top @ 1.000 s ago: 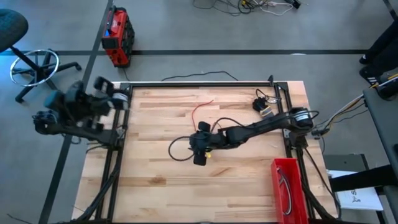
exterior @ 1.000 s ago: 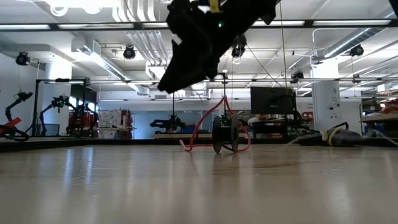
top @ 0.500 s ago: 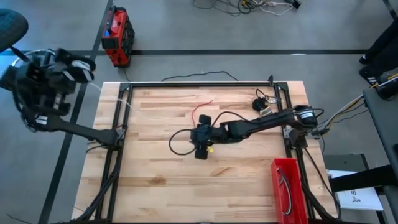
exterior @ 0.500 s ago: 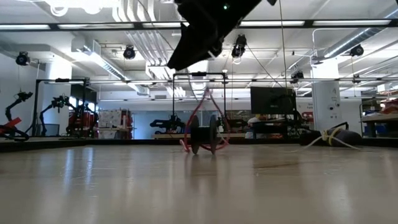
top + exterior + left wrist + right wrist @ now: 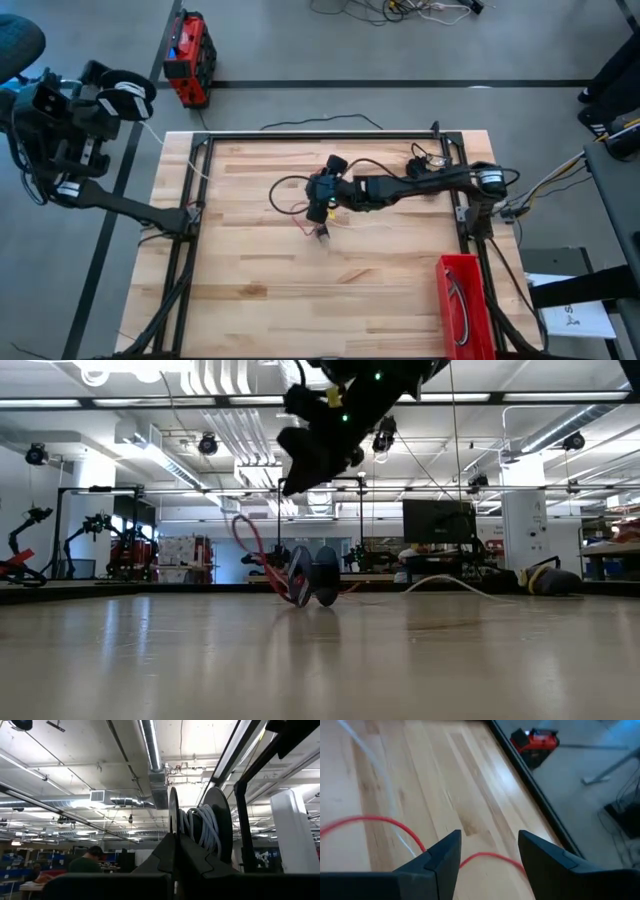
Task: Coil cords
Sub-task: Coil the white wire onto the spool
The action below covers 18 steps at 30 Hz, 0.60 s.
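Red cord is now trailing beneath the right pincer, which, fingers parted and empty, is shifting farther up the worktop, left pincer gripping a white-cord spool off-table.

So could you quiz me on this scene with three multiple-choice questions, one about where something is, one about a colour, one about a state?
1. Where is the left gripper?
A. Over the table's middle
B. Raised beyond the table's left edge
C. In the red bin

2. What colour is the cord that passes between the right gripper's fingers?
A. Red
B. Green
C. Blue

3. How does the right gripper stand?
A. Shut tight
B. Open
C. Out of sight

Answers: 1 B, in the high view the left gripper is up past the table edge, with a spool of white cord in front of its wrist camera. 2 A, the right wrist view shows the red cord crossing there. 3 B, the right gripper shows a clear gap between its fingers.
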{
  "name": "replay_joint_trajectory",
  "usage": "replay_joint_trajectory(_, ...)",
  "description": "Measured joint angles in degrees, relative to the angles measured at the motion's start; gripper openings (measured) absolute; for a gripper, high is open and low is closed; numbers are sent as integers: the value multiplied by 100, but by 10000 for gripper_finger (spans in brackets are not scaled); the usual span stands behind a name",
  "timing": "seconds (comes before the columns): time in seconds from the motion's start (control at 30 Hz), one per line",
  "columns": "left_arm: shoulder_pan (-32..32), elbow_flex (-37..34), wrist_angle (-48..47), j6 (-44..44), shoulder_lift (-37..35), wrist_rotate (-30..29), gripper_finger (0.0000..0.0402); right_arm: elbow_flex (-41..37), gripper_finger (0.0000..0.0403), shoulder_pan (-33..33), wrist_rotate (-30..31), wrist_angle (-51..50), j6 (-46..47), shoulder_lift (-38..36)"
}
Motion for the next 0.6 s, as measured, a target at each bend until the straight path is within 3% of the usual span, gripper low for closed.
replay_joint_trajectory(0.6, 0, -2, -539, 193, -190, 1, 0, 1, 190, -31, -9, 117, 894, 9)
